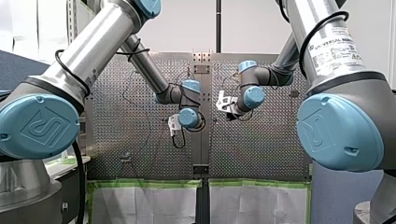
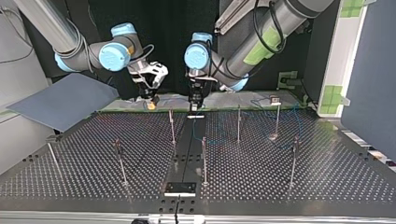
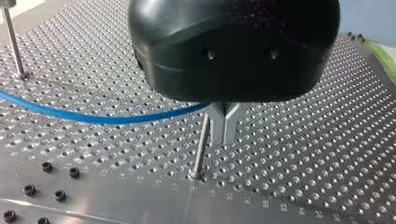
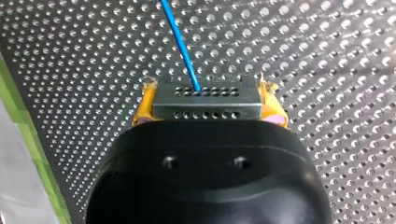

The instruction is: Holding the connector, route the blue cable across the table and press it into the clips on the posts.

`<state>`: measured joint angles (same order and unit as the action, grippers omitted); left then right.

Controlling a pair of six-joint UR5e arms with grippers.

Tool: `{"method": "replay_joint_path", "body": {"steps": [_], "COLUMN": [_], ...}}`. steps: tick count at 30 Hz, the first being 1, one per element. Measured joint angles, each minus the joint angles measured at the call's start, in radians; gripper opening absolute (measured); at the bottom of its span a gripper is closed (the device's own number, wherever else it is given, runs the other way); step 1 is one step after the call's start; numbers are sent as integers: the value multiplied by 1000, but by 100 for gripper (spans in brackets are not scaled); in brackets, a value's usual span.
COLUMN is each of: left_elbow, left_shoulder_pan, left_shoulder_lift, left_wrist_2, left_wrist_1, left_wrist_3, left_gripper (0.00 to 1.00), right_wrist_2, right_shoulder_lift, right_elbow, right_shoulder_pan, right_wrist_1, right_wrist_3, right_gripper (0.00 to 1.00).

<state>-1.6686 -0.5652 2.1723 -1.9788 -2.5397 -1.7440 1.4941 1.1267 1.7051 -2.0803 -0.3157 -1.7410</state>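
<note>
Your right pincer [image 4: 208, 100] is clamped on the connector [image 4: 205, 109], with the blue cable [image 4: 180, 42] running ahead of it over the tabletop [image 4: 327, 56]. Your left pincer [image 3: 224, 128] is closed up beside a post [image 3: 201, 144]. The cable looks light and floppy; hold the rigid connector, not the cord.

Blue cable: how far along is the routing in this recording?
Done: my right tool grips the connector, the blue cable leaving it. In hand: my left tool, shut, is low beside a post, with the cable running up to it. Left: in the top view the cable lies loose on the table among the posts, seated in no clip that I can see.
</note>
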Motion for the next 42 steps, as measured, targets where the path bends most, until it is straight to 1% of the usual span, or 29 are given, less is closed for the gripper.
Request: {"method": "replay_joint_path", "body": {"steps": [4, 11, 15, 18, 21, 25, 29, 34, 38, 42], "left_elbow": [0, 8, 43, 71, 98, 129, 143, 149, 171, 197], "left_shoulder_pan": [1, 2, 4, 8, 12, 19, 28, 34, 37, 40], "left_shoulder_lift": [0, 12, 48, 73, 83, 89, 97, 116, 146, 173], "left_wrist_2": [25, 60, 71, 78, 86, 89, 97, 120, 137, 149], "left_wrist_1": [14, 36, 17, 8, 4, 5, 8, 17, 25, 28], "left_wrist_3": [-1, -6, -9, -15, -23, -31, -34, -37, -40, -41], "left_gripper": [2, 2, 2, 2, 2, 2, 2, 2, 2, 2], "right_wrist_2": [-1, -12, -26, -34, -38, -41, -45, -46, -47, -47], "right_shoulder_lift": [-2, -12, -21, -40, -53, -58, -60, -63, -67, -81], "right_elbow": [0, 0, -4, -16, -25, -39, -53, -71, -76, -84], "right_shoulder_pan": [9, 25, 35, 40, 45, 54, 62, 74, 83, 91], "right_wrist_1": [-11, -20, -25, -25, -26, -25, -21, -17, -16, -17], "right_wrist_3": [-12, -21, -22, -23, -25, -35, -40, -45, -46, -43], "right_gripper": [0, 0, 0, 0, 0, 0, 0, 0, 0, 0]}}
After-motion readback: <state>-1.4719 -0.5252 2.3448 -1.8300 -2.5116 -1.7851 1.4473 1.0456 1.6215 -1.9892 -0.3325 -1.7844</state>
